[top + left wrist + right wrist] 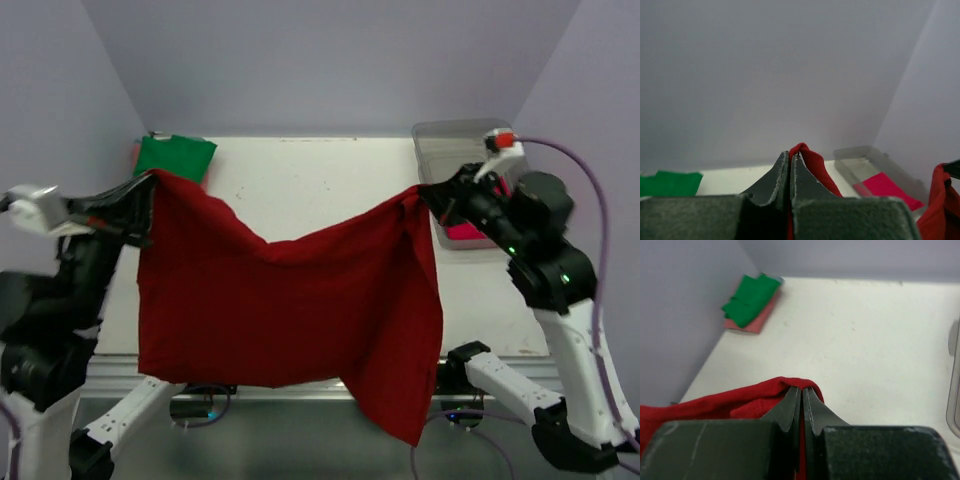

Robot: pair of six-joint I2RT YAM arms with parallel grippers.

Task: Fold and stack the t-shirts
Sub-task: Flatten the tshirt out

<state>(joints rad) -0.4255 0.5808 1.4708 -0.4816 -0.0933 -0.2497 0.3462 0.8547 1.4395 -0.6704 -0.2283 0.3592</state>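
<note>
Hanging in the air between the two arms, a large dark red cloth t-shirt (290,310) was spread wide above the white counter (320,180). Its top edge sagged in the middle and its lower hem draped past the counter's 6 o'clock edge. The left arm's fingers (148,188) were pressed fully together on a bunched fold of the shirt at its 10 o'clock corner. The right arm's fingers (425,193) were clamped just as tightly on the 2 o'clock corner. At the counter's 11 o'clock corner a folded green t-shirt (176,157) lay on top of a salmon pink t-shirt (754,322). At 1 o'clock stood a clear plastic tub (450,135), with a bright pinkish-red t-shirt (465,233) lying inside it.
</note>
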